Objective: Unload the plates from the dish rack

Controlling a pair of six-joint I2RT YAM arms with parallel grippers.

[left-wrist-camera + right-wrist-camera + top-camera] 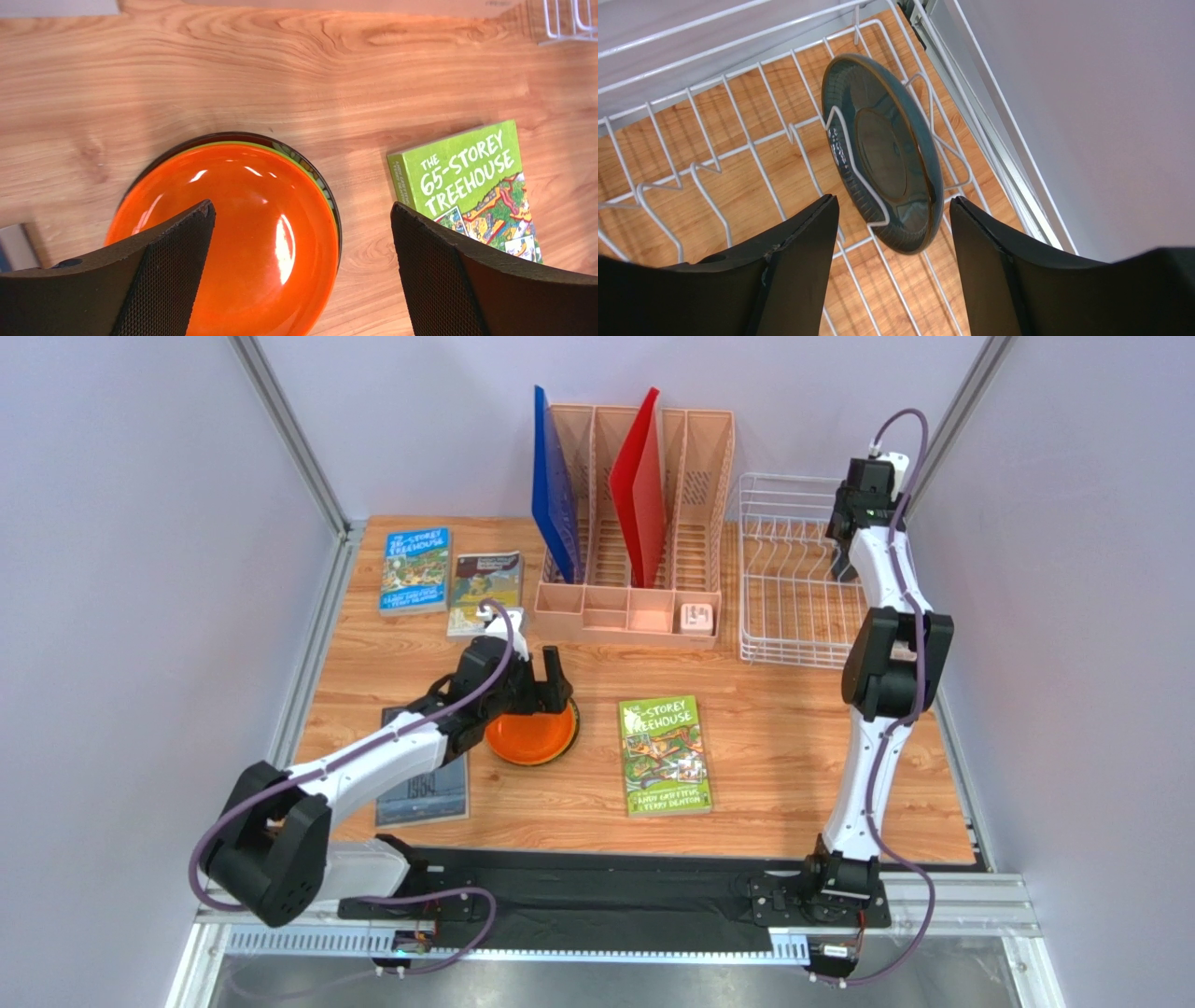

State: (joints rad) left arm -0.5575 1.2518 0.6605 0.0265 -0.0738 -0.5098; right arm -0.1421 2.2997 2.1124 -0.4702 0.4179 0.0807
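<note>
The orange plate (532, 737) lies on top of a stack on the table; in the left wrist view the orange plate (238, 238) has a lime green rim (309, 162) and a dark rim below it. My left gripper (540, 686) is open just above the stack, its midpoint (302, 266) over the plate's right part. The dark teal-grey plate (885, 150) stands on edge between prongs in the white dish rack (793, 574), whose wires (703, 168) fill the right wrist view. My right gripper (894, 231) is open above the plate's near edge, not touching it.
A pink file organiser (631, 546) with blue and red folders stands left of the rack. A green book (664, 753) lies right of the stack, also in the left wrist view (477, 189). Two books (449, 577) lie at back left, a grey one (425, 787) under my left arm.
</note>
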